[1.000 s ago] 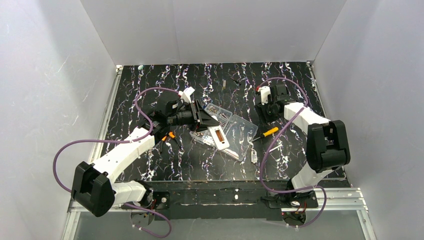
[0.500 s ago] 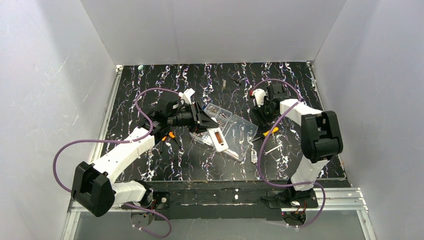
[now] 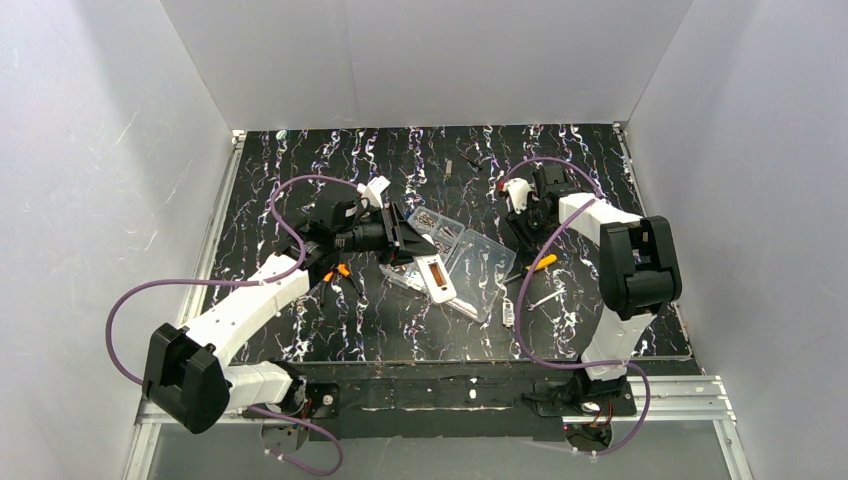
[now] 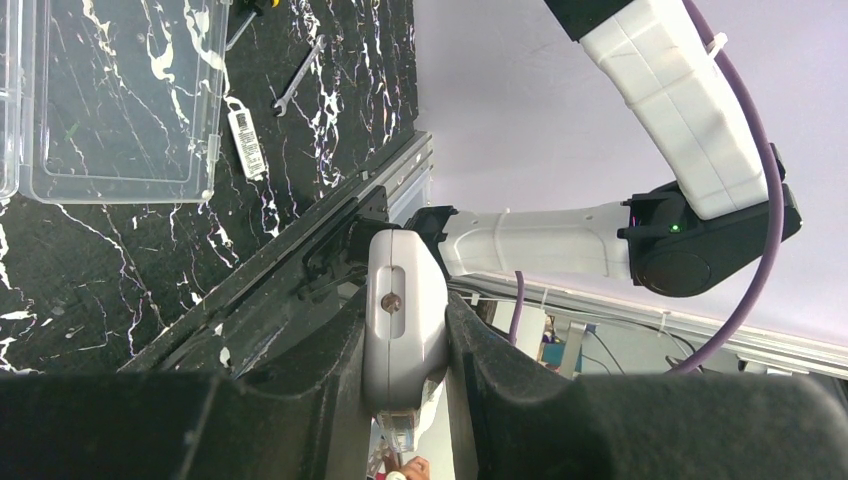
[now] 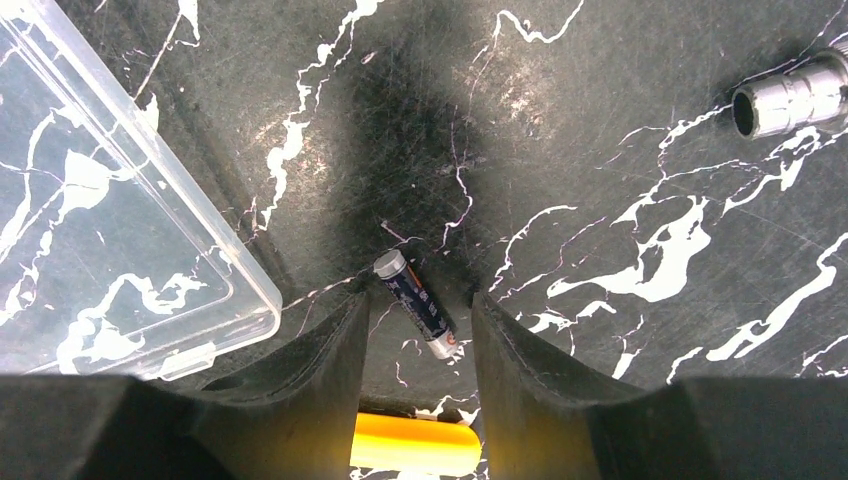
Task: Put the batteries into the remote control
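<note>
Left gripper (image 4: 405,345) is clamped tight on the white remote control (image 4: 405,300), which sits over the open clear box (image 3: 485,262) mid-table, with the arm reaching in low from the left. Right gripper (image 5: 415,330) points down, jaws apart on either side of a small battery (image 5: 413,304) lying on the black marbled table (image 5: 600,200). I can't tell if they touch it. Its elbow is folded up high, a yellow screwdriver handle (image 5: 410,445) is just beside the battery, and there are plain white walls all round.

You've got one remote control (image 3: 437,276), one battery (image 5: 414,306), one clear organiser box (image 3: 480,262) and one yellow-handled screwdriver (image 3: 541,263) in view. One silver socket (image 5: 790,95) too, and what looks like one small spanner (image 4: 298,83).
</note>
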You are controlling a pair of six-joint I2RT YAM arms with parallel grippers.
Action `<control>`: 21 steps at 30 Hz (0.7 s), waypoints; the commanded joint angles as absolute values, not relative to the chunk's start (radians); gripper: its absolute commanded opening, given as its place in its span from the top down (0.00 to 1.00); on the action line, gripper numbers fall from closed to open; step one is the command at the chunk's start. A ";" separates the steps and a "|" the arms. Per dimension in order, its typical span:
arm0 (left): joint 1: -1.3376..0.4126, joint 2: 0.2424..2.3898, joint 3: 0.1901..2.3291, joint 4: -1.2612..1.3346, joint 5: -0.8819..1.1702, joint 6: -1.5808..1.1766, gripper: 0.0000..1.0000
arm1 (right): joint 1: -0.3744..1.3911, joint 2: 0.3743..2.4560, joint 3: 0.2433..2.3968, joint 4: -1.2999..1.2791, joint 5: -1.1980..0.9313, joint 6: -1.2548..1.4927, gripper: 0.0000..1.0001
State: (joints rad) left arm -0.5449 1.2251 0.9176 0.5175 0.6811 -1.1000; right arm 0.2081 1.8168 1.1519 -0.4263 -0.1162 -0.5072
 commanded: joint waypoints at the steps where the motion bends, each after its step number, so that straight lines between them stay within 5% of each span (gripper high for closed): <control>1: -0.540 1.217 0.961 0.527 0.730 -1.097 1.00 | 0.180 1.841 1.172 -0.481 -0.111 -0.511 0.51; 14: -0.540 1.214 0.963 0.520 0.734 -1.100 1.00 | 0.163 1.810 1.126 -0.491 -0.086 -0.495 0.56; 21: -0.540 1.212 0.962 0.519 0.730 -1.106 1.00 | 0.161 1.823 1.148 -0.520 -0.110 -0.489 0.67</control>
State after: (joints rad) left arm -0.5449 1.2251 0.9192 0.5171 0.6815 -1.1034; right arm 0.1825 1.8187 1.1538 -0.4541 -0.1474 -0.4747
